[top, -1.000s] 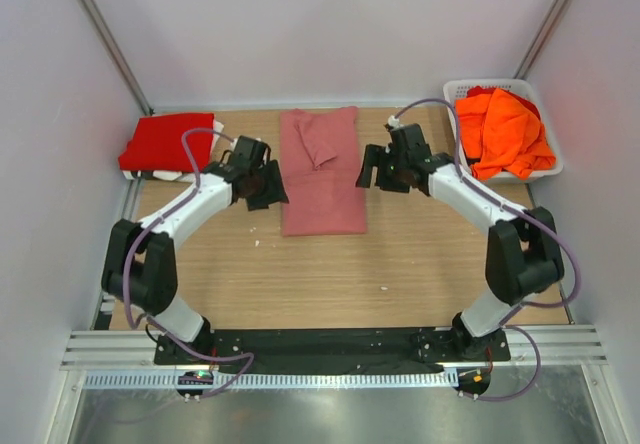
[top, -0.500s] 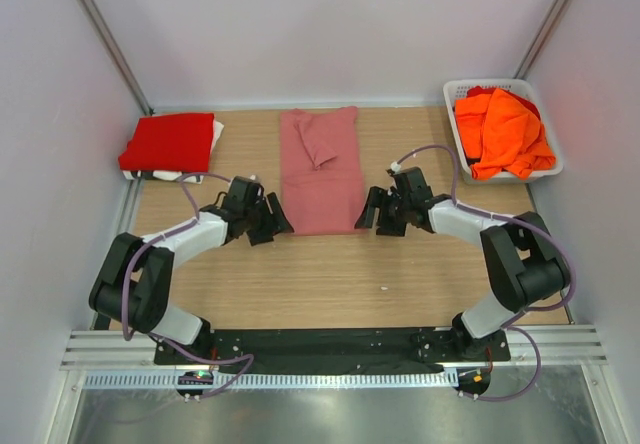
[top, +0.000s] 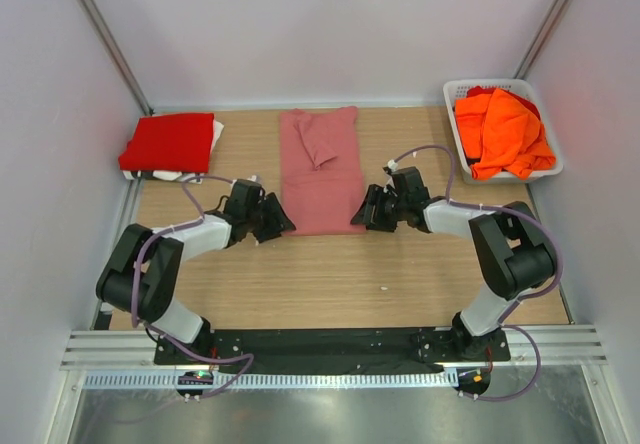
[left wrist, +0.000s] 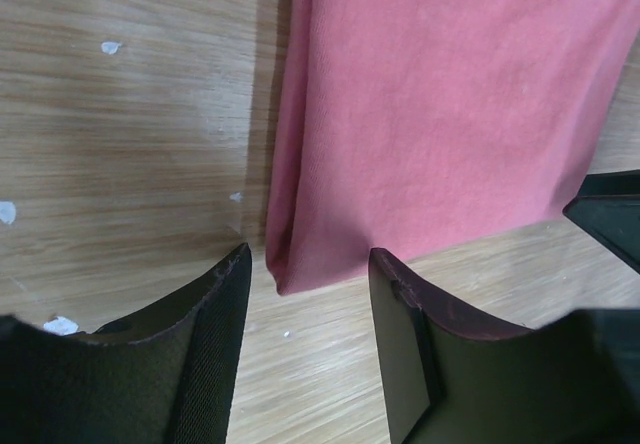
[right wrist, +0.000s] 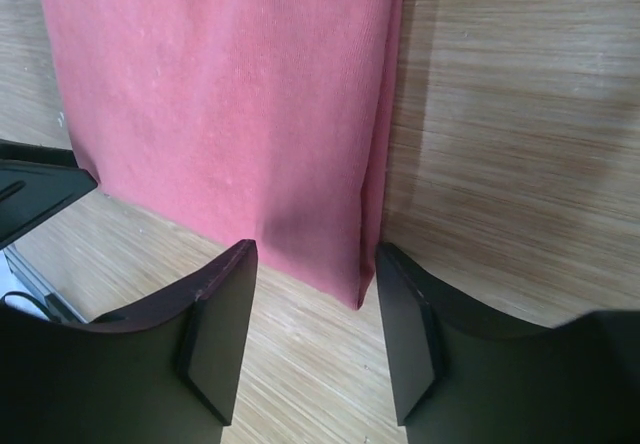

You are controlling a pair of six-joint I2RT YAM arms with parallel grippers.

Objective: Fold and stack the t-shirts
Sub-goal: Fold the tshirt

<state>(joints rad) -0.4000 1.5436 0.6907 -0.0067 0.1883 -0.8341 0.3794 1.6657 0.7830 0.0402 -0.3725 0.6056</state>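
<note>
While wrist views show the pink t-shirt (left wrist: 440, 94), only overhead shows the basket (top: 456, 88).

One pink t-shirt (top: 320, 169), one red t-shirt (top: 170, 142) and one basket (top: 455, 89) were counted; orange t-shirts (top: 503, 134) inside the basket could not be counted.

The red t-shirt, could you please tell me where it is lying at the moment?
In the top view the red t-shirt lies folded at the far left corner of the table, left of the pink t-shirt.
</note>
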